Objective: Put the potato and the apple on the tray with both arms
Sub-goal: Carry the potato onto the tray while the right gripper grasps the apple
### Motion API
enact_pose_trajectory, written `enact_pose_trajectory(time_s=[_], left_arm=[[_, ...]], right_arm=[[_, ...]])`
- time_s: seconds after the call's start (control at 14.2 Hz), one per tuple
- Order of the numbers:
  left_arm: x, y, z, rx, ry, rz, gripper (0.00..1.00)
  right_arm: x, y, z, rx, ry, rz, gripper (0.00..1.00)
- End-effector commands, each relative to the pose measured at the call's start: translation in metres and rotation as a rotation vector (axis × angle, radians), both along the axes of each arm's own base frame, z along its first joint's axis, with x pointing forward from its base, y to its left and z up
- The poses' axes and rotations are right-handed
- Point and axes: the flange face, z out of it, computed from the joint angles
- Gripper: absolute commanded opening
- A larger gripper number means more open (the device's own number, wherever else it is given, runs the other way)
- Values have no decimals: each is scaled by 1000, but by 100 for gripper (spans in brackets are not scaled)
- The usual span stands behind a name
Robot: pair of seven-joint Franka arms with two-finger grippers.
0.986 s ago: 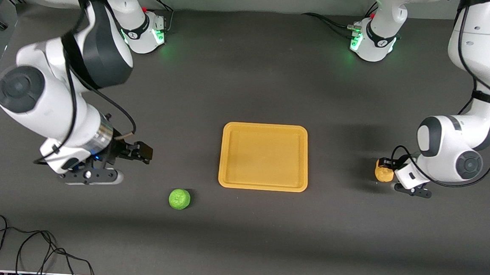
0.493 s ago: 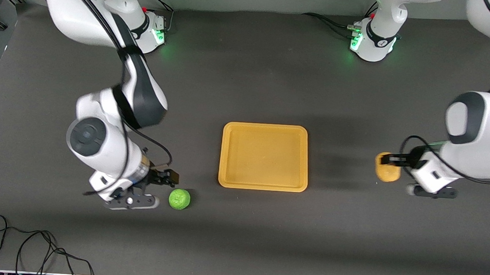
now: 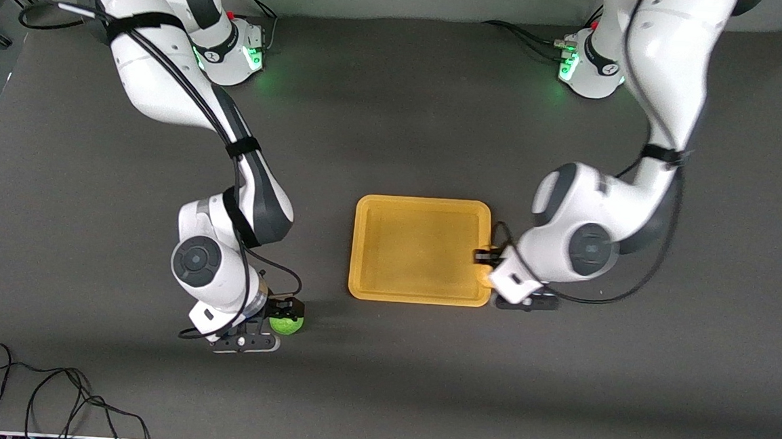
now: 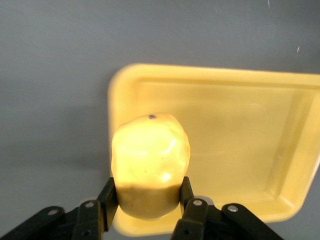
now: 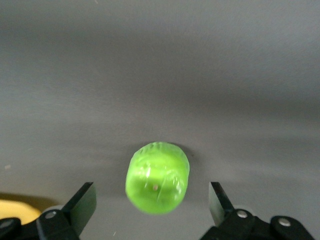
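The orange-yellow tray (image 3: 422, 250) lies mid-table. My left gripper (image 3: 482, 260) is shut on the yellow-tan potato (image 4: 150, 162) and holds it over the tray's rim (image 4: 120, 95) at the left arm's end; the potato (image 3: 483, 273) is mostly hidden in the front view. The green apple (image 3: 285, 324) rests on the table, nearer the front camera than the tray and toward the right arm's end. My right gripper (image 3: 283, 315) is open, with its fingers still above the apple (image 5: 157, 177).
A black cable (image 3: 47, 395) lies coiled near the table's front edge at the right arm's end. The green-lit arm bases (image 3: 235, 50) stand along the table's back edge.
My left gripper carried the potato from the left arm's end of the table to the tray's edge. My right gripper moved toward the front camera and came down toward the apple.
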Motion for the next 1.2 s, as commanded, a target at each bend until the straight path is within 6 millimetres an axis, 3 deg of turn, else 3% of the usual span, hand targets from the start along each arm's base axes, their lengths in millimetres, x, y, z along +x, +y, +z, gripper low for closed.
enact_pose_trajectory(time_s=[0.0, 0.28, 0.35, 0.49, 0.56, 0.7, 0.77, 0.85, 0.99, 1.06, 1.13], left_arm=[[-4, -19, -28, 34, 20, 15, 8], [-28, -29, -60, 109, 65, -17, 12], [-32, -28, -65, 135, 71, -17, 13], [-35, -27, -68, 148, 77, -18, 14], [-35, -26, -68, 149, 78, -17, 23], [-37, -25, -72, 158, 79, -24, 65], [-37, -25, -72, 174, 69, -39, 77], [-37, -25, -70, 176, 65, -42, 80], [-33, -21, -65, 174, 60, -35, 100], [-29, -17, -57, 170, 51, -25, 100], [-22, -9, -35, 158, 28, -14, 100]], right_arm=[[2, 2, -27, 10, -11, -27, 100], [-1, 0, -49, 8, -10, -27, 100], [-2, -1, -52, 7, -6, -30, 93], [-4, -1, -54, 6, -1, -29, 65], [-5, -1, -56, 4, 3, -29, 57], [-4, -2, -50, 7, -3, -31, 54], [-1, -4, -42, 8, -12, -27, 54], [1, -5, -19, 14, -23, -30, 54], [2, -8, 24, 14, -24, -32, 54], [1, -10, 47, 17, -28, -33, 54], [-2, -10, 74, 17, -23, -31, 54]])
